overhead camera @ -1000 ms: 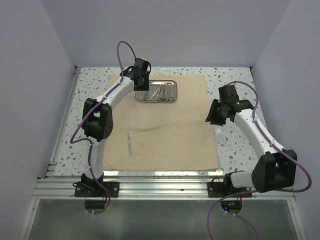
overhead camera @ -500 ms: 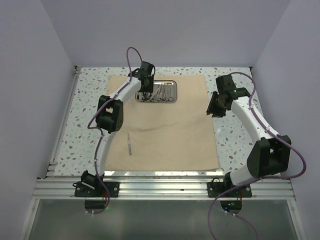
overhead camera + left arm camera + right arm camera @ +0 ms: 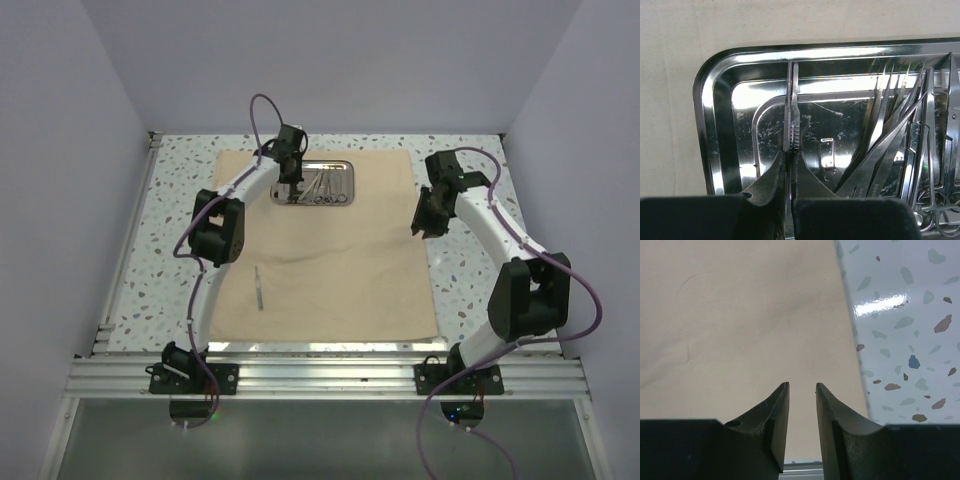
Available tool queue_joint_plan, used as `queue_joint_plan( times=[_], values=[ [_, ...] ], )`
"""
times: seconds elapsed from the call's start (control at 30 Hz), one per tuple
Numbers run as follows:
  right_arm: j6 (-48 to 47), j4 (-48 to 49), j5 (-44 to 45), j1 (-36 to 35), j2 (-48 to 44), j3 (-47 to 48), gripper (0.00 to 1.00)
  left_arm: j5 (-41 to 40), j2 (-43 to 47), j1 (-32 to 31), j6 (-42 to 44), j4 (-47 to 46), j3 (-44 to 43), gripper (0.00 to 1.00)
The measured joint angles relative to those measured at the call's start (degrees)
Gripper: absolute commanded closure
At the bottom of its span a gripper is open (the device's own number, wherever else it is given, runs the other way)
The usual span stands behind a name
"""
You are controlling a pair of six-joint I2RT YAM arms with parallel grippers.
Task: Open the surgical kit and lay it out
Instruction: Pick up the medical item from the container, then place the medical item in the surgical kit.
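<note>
Left claw (image 3: 791, 159) lowered, pinching scalpel handle (image 3: 792, 112) pointing away.

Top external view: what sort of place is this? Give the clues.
Probably a robotics lab test cell, not an operating room: the left arm and right arm are bolted to an aluminium rail, plain walls box in a speckled table, and a steel tray of instruments sits on beige cloth.

Scalpel handle (image 3: 792, 110) base hidden inside left pincer (image 3: 790, 156)
</note>
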State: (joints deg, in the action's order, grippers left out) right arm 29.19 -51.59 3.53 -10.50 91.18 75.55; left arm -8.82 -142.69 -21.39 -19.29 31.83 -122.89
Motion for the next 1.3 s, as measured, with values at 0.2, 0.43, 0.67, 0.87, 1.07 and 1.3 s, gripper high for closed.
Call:
queue_joint_plan(
  times=[0.2, 0.43, 0.67, 0.87, 1.07, 1.3],
  values=[
    [-1.1, 0.0, -0.3, 0.0, 2.6, 1.8, 0.69, -0.1, 0.7, 0.0, -0.2, -0.5, 0.9, 1.0],
    [-1.7, 0.1, -1.5, 0.0, 3.3, 2.8, 0.7, -0.7, 1.3, 0.0, -0.7, 5.3, -1.0, 1.0],
    [-1.8, 0.2, -1.6, 0.0, 3.2, 2.9, 0.73, -1.9, 2.4, 0.0, -0.7, 7.8, -3.6, 1.0],
    [-1.8, 0.5, -1.8, 0.0, 2.0, 2.7, 0.73, -2.4, 6.5, 0.0, -1.0, 8.2, 0.4, 1.0],
    [-1.7, 0.9, -2.4, 0.0, -0.3, 2.2, 0.73, -3.0, 17.4, -0.5, -2.8, 7.8, 15.3, 1.0],
    [-0.7, 2.7, -5.0, 0.0, -5.1, -3.2, 0.73, -5.6, 40.8, -7.7, -8.0, 6.8, 42.9, 1.0]
  ],
)
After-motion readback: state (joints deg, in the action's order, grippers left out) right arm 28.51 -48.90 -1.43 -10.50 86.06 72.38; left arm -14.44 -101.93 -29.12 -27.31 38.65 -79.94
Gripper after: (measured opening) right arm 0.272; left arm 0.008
